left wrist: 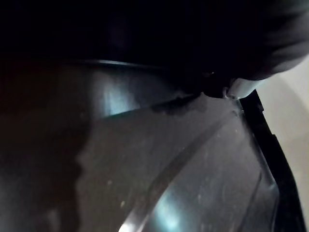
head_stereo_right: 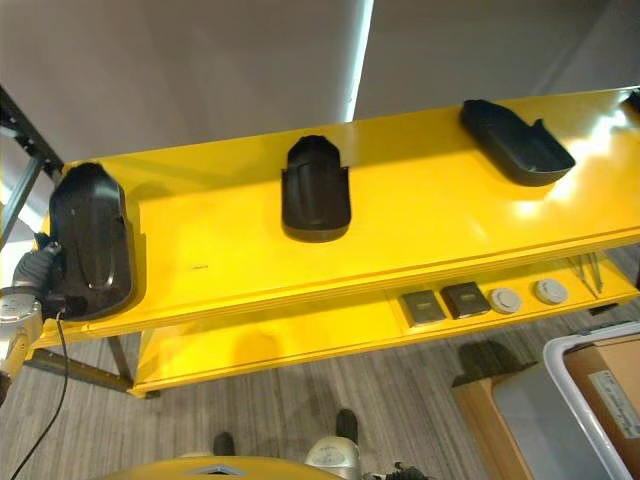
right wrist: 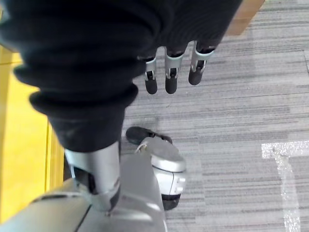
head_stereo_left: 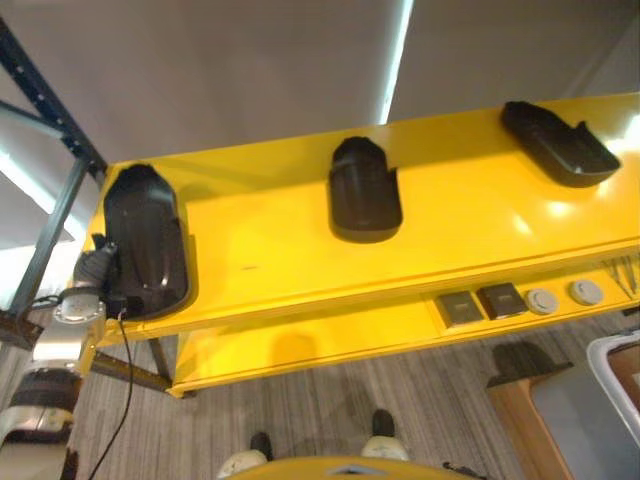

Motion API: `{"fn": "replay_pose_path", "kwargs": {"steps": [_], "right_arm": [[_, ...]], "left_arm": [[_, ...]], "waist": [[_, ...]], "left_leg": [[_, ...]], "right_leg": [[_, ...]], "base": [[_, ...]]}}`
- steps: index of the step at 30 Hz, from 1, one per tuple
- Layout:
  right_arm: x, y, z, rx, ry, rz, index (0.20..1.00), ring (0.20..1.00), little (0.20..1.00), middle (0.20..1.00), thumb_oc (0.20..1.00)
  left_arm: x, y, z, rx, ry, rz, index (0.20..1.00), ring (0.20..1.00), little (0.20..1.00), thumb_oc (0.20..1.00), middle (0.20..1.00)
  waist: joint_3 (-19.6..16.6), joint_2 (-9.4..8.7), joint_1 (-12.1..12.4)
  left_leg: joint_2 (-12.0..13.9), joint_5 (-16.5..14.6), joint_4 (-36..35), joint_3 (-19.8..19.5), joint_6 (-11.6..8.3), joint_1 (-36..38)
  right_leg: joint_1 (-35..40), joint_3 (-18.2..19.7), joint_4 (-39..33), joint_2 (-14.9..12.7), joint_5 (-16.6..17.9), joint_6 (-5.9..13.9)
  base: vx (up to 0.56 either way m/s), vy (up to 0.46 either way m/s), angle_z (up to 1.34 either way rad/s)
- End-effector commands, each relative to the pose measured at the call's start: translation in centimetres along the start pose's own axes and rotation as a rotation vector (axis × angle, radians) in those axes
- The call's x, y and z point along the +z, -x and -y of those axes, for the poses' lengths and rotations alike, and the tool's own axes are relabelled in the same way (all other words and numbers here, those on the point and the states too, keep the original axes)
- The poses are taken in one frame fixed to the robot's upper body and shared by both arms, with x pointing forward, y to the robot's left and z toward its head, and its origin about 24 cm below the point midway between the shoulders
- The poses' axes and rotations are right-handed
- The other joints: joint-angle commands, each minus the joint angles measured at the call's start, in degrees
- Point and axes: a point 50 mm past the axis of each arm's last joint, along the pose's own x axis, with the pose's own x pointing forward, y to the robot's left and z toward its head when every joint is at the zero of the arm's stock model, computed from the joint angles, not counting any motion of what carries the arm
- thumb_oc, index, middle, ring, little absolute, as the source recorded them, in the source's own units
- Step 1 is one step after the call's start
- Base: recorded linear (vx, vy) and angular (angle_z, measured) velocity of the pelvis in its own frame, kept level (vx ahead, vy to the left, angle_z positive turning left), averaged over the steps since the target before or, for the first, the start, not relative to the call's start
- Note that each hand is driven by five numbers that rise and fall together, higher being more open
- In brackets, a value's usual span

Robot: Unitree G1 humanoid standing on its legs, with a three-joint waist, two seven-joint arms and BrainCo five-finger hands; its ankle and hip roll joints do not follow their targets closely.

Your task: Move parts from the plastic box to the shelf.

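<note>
At the frame's left edge my left hand (head_stereo_left: 97, 268) grips the black part (head_stereo_left: 146, 240) on the shelf (head_stereo_left: 290, 250), steadying it. Three more parts (head_stereo_left: 364, 190) lie across the middle and upper right. My right hand (right wrist: 171, 67) hangs relaxed, holding nothing.

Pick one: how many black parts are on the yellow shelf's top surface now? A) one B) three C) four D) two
C: four black parts lie on the yellow shelf: the left part at the left end by the left hand, the middle part, the right part toward the right end, and a fourth at the far right end.
</note>
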Motion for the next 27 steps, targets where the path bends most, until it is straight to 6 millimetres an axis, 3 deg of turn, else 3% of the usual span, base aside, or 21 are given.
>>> {"fn": "replay_pose_path", "kwargs": {"steps": [1, 12, 27], "right_arm": [[-0.9, 0.1, 2.3, -0.042, 0.070, -0.038, 1.000, 1.000, 1.000, 1.000, 1.000], [-1.0, 0.1, 3.5, -0.053, 0.093, -0.047, 1.000, 1.000, 1.000, 1.000, 1.000], [-1.9, 0.2, 4.0, -0.052, 0.098, -0.061, 1.000, 1.000, 1.000, 1.000, 1.000]], "left_arm": [[6.3, -1.1, -1.6, 0.039, 0.004, 0.176, 0.200, 0.200, 0.200, 0.200, 0.200], [7.3, -2.7, -3.4, 0.093, -0.299, 0.065, 0.200, 0.200, 0.200, 0.200, 0.200], [5.2, -3.0, -5.2, 0.297, -0.272, -0.066, 0.200, 0.200, 0.200, 0.200, 0.200]], "waist": [[-1.59, 1.58, -1.11], [-1.56, 1.68, -3.73], [-1.32, 1.16, -5.00]], "left_leg": [[3.54, 0.29, 3.60, 1.04, 1.69, -3.54], [4.60, 0.57, 4.35, 2.48, 1.43, -3.48], [4.88, 0.20, 4.96, 3.08, 1.32, -3.16]], "right_leg": [[-1.85, 1.77, 6.80, -0.03, -5.84, 0.44], [-1.65, 3.82, 7.39, 1.30, -7.07, -0.34], [-1.43, 4.99, 7.55, 1.51, -7.60, -0.57]], "base": [[0.06, -0.026, -0.11], [0.05, -0.018, -0.11], [0.03, 0.001, -0.04]]}}
